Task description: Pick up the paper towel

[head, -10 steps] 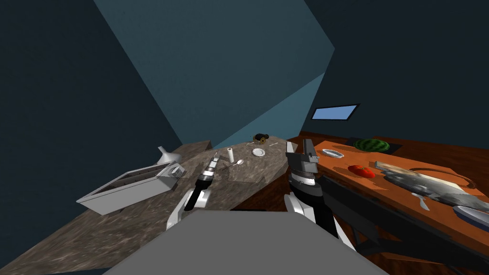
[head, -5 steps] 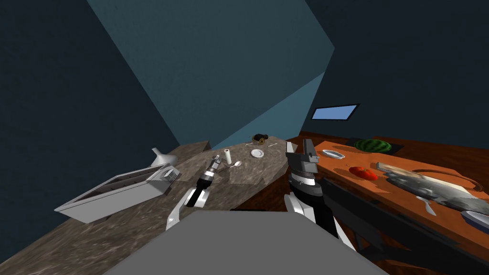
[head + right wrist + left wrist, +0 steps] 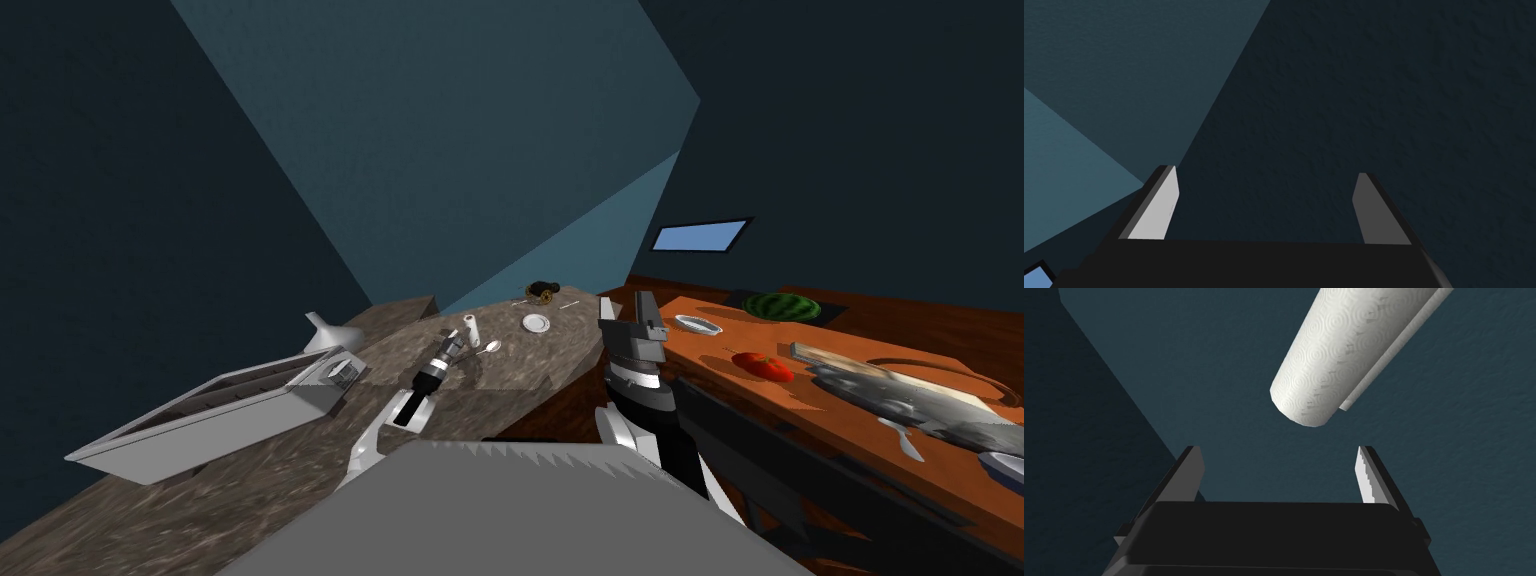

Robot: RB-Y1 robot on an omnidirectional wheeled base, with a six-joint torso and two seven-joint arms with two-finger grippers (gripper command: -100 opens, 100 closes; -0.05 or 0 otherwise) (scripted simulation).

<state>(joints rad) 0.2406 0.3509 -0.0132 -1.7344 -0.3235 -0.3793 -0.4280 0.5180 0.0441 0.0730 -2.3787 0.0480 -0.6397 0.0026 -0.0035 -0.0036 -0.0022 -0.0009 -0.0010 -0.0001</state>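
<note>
The paper towel [image 3: 469,329] is a small white roll standing on the mottled stone counter [image 3: 250,470]. In the left wrist view the paper towel [image 3: 1344,353] is an embossed white cylinder with a loose sheet edge, just beyond the fingertips and off to one side. My left gripper [image 3: 456,341] reaches over the counter right beside the roll. The left gripper [image 3: 1281,463] is open, with nothing between its fingers. My right gripper [image 3: 628,308] is held upright between the counter and the orange table, and the right gripper [image 3: 1266,187] is open and empty.
A long white box-like appliance [image 3: 220,410] and a white funnel-shaped vessel [image 3: 322,333] sit left of my arm. A spoon [image 3: 490,347] lies beside the roll, and a small plate [image 3: 536,323] and a dark object [image 3: 542,291] lie farther back. The orange table [image 3: 720,345] at right holds a tomato, and a watermelon lies behind it.
My view has shifted, so the counter's things slide left in it. My left gripper has come closer to the paper towel. The right arm has kept still.
</note>
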